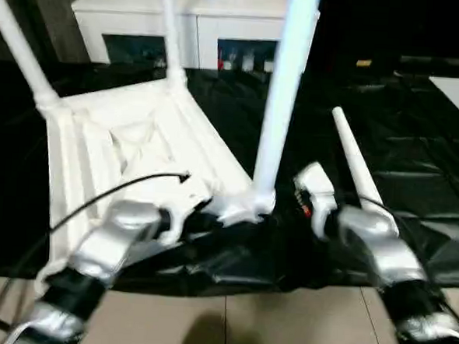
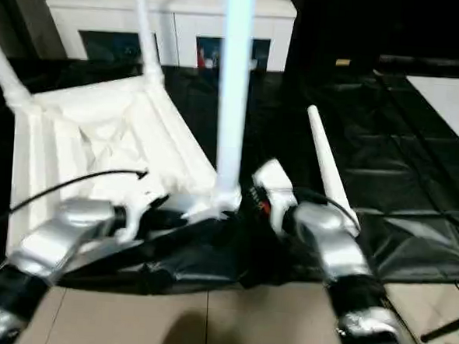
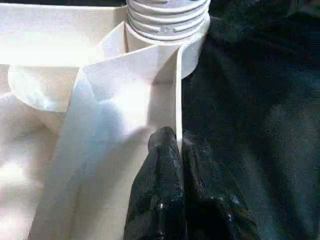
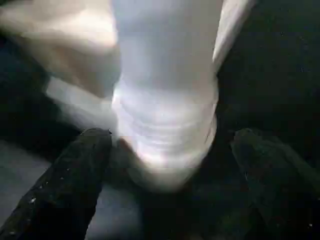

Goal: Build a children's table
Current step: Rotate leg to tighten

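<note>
Tabletop [image 1: 130,146] lies upside down on the black-covered table [image 1: 416,176], three legs standing in its corner sockets. A fourth leg [image 1: 356,160] lies loose on the cover beside the tabletop. Left gripper [image 3: 172,150] is clamped on the tabletop's side wall near the nearest leg [image 1: 281,97]. Right gripper [image 4: 170,150] stands spread wide around that leg's threaded base.

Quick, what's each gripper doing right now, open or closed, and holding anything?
Left gripper: shut on the table top's rim.
Right gripper: open, fingers either side of the leg, not gripping.
</note>
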Available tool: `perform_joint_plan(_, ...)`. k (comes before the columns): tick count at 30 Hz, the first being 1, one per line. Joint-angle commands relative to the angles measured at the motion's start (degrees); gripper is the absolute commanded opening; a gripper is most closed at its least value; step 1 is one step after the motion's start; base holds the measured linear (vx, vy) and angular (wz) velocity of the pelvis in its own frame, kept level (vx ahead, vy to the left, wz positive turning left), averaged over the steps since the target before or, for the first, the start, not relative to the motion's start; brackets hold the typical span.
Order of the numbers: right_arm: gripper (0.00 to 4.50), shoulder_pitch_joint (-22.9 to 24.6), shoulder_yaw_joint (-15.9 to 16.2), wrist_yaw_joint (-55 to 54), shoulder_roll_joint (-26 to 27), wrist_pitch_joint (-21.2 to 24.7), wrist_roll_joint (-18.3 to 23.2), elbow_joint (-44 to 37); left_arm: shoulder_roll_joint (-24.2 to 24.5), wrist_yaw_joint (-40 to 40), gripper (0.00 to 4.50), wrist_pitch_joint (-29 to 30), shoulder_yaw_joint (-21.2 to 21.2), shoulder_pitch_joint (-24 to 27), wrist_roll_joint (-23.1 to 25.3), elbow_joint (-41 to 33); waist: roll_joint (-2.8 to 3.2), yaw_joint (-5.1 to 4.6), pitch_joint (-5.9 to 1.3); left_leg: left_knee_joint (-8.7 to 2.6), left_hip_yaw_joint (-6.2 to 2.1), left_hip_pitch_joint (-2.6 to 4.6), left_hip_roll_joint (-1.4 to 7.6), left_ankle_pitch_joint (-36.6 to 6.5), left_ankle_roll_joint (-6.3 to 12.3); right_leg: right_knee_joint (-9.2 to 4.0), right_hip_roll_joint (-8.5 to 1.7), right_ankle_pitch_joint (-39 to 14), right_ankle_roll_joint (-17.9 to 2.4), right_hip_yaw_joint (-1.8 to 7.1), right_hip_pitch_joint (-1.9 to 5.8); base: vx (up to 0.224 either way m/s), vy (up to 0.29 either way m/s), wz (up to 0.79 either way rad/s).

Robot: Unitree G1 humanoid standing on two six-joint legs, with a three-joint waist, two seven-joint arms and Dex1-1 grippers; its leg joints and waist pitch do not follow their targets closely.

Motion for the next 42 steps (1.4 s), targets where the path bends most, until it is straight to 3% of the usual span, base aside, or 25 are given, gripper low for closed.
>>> perform_joint_plan(1,4.18,-0.7,1.6,3.1,-0.3,-0.9,0.0,-1.8,-0.4,-3.6,0.0,-0.6,-1.2,0.1,-2.5,-3.0,-0.56,0.01,-3.16,-3.93,-0.3,0.52,2.01,-11.7,4.19,-3.93,-3.06,-7.4,-14.7,1.98,2.8,0.0,0.0,0.0)
perform_joint_plan(6,4.18,-2.2,1.3,2.5,0.5,-4.2,-0.6,0.1,0.2,-3.9,0.0,-1.2,-1.4,0.3,-2.2,-3.3,-0.73,0.25,-3.11,-3.92,-0.24,0.87,2.15,-11.8,3.92,-4.07,-3.25,-9.7,-14.8,2.09,2.47,0.0,0.0,0.0)
perform_joint_plan(12,4.18,-3.0,1.5,4.0,1.1,-5.5,-0.3,0.3,0.6,-4.6,0.0,-0.9,-1.4,0.7,-2.4,-4.2,-0.76,0.29,-3.29,-3.74,-0.29,0.59,2.1,-9.0,4.54,-3.47,-3.14,-5.0,-15.4,2.0,2.78,0.0,0.0,0.0)
perform_joint_plan(16,4.18,-3.7,2.2,5.1,1.1,-6.6,-1.3,2.1,1.0,-5.0,0.0,-0.5,-1.4,0.8,-2.4,-4.6,-0.88,0.28,-3.22,-3.69,-0.23,0.58,2.01,-9.6,4.78,-3.57,-3.22,-5.8,-15.7,1.96,2.77,0.0,0.0,0.0)
perform_joint_plan(31,2.84,-4.7,1.1,5.6,2.0,-9.4,-0.9,5.2,1.3,-5.4,0.0,-0.1,-1.6,0.5,-2.5,-4.4,-0.79,0.32,-3.36,-3.45,-0.24,0.56,2.0,-8.6,5.19,-3.22,-3.15,-3.9,-16.3,1.9,2.93,0.0,0.0,0.0)
perform_joint_plan(39,2.73,-3.8,1.3,5.4,2.7,-9.9,-0.8,5.1,1.5,-5.9,0.0,-0.1,-1.8,0.5,-2.5,-4.2,-0.66,0.28,-3.36,-3.49,-0.28,0.67,2.07,-9.3,4.82,-3.25,-3.15,-4.5,-16.3,1.88,2.89,0.0,0.0,0.0)
perform_joint_plan(42,2.72,-3.8,0.4,0.3,4.3,-9.5,-1.7,6.2,1.1,-4.9,0.0,0.4,-1.7,0.5,-2.1,-3.8,-0.84,0.16,-3.34,-3.47,-0.23,0.57,1.96,-8.9,4.79,-3.18,-3.1,-4.0,-16.4,1.9,2.92,0.0,0.0,0.0)
